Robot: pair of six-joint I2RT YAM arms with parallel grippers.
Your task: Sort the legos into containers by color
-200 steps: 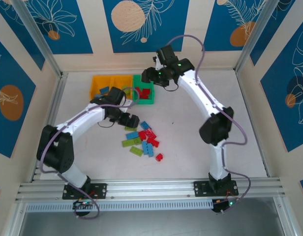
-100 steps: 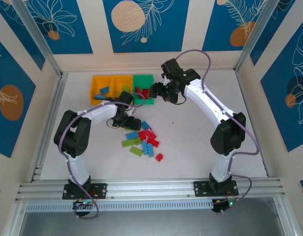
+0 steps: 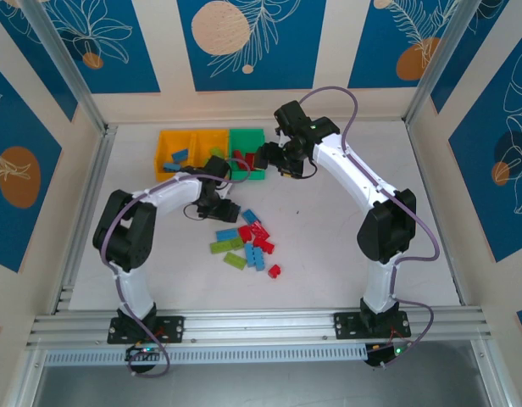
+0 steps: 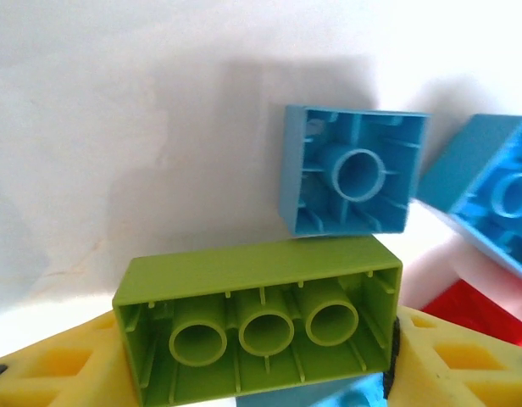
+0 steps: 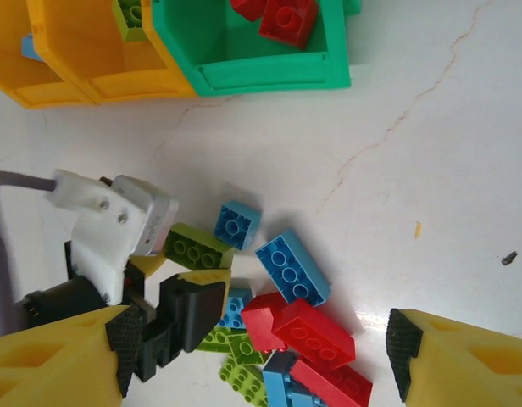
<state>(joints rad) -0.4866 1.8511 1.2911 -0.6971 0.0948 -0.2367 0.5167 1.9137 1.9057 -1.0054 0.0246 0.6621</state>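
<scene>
My left gripper [image 4: 257,339] is shut on a light green lego [image 4: 244,297], its yellow fingers [image 4: 49,373] pressed against both ends, low over the table. In the top view the left gripper [image 3: 221,207] is at the far left edge of the pile of red, blue and green legos [image 3: 248,242]. An upside-down blue lego [image 4: 350,174] lies just beyond the held one. My right gripper [image 5: 261,356] hangs open and holds nothing, high over the table near the green container [image 3: 248,136]. Two orange-yellow containers [image 3: 172,142] [image 3: 212,137] stand left of it.
Red legos [image 5: 286,17] lie in the green container [image 5: 261,80]; a green lego [image 5: 130,13] lies in the middle orange-yellow container [image 5: 117,80]. One red lego [image 3: 274,271] sits alone near the pile. A raised wall frames the table.
My left gripper has closed on the light green lego at the pile's edge. My right arm has drifted toward the near side beside the green container, jaws still open.
</scene>
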